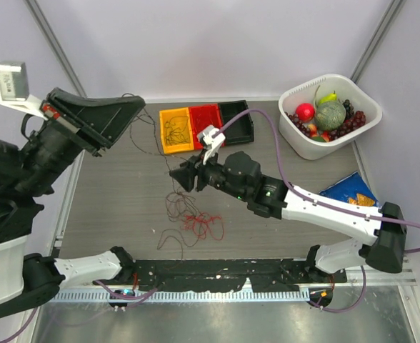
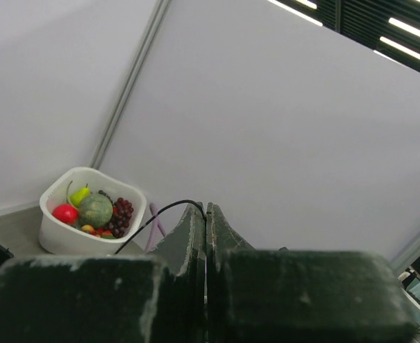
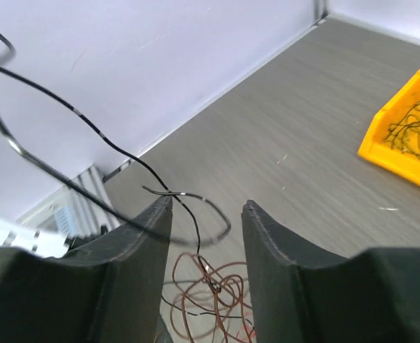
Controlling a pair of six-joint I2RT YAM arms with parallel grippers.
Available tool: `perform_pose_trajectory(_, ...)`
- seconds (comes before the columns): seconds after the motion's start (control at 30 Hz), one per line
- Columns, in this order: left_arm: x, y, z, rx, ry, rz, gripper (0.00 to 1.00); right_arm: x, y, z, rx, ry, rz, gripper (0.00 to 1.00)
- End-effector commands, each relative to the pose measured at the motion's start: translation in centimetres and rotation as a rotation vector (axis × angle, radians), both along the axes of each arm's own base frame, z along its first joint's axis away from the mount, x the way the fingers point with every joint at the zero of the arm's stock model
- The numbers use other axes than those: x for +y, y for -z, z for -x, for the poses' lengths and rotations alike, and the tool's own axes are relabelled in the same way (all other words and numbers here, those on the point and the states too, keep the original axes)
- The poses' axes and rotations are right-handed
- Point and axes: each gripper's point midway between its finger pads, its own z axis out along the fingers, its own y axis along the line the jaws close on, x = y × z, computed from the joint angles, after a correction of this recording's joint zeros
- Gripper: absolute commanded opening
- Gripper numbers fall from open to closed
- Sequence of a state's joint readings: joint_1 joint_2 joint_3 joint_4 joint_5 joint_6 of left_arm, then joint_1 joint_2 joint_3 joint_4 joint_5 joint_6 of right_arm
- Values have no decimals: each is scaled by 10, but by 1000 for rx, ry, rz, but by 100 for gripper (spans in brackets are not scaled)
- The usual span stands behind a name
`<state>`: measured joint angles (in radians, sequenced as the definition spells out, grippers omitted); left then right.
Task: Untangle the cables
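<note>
Across the table [image 1: 117, 200], most of the cables [image 1: 193, 218] lie in one red-and-brown knot, so the bulk of the job is left. A few dark ones sit sorted in the yellow bin [image 1: 164, 132]. The left gripper [image 2: 205, 211], raised high, is clamped on a black cable [image 3: 99, 134] running up from the knot. The right gripper [image 3: 206, 207] stands spread, gripping nothing, and that cable seems to hang in its gap.

Pale lilac walls [image 1: 217, 43], grey wood-grain tbl [image 1: 117, 193], strip lights [image 2: 410, 31] overhead.
</note>
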<state>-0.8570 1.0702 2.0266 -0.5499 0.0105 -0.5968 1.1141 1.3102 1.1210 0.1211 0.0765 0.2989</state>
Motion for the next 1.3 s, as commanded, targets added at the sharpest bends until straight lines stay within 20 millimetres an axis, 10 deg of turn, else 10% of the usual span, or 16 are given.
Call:
perform_pose_trajectory(0.0,13,-25,17,-64,24,66,0,5,7,-29,15,138,5,45)
perform_pose_trajectory(0.13,13,-30,18,-67,29,78,0,10,59,-14,85,66,31,40)
perform_pose_trajectory(0.33,15,-42,26,-97,61,103,0,-61,180,-35,238,364,352,35)
perform_pose_trajectory(0.53,10,-37,23,-83,61,95,0,-74,132,4,141,178,288,53)
perform_pose_trajectory(0.87,2,-29,14,-54,60,89,0,-18,-47,67,-73,-213,-76,60)
perform_pose_trajectory(1.1,0,-32,9,-49,47,86,0,40,-46,25,-45,-94,-105,55)
perform_pose_trajectory(1.27,-1,-35,8,-57,41,83,0,52,55,13,98,-34,40,43)
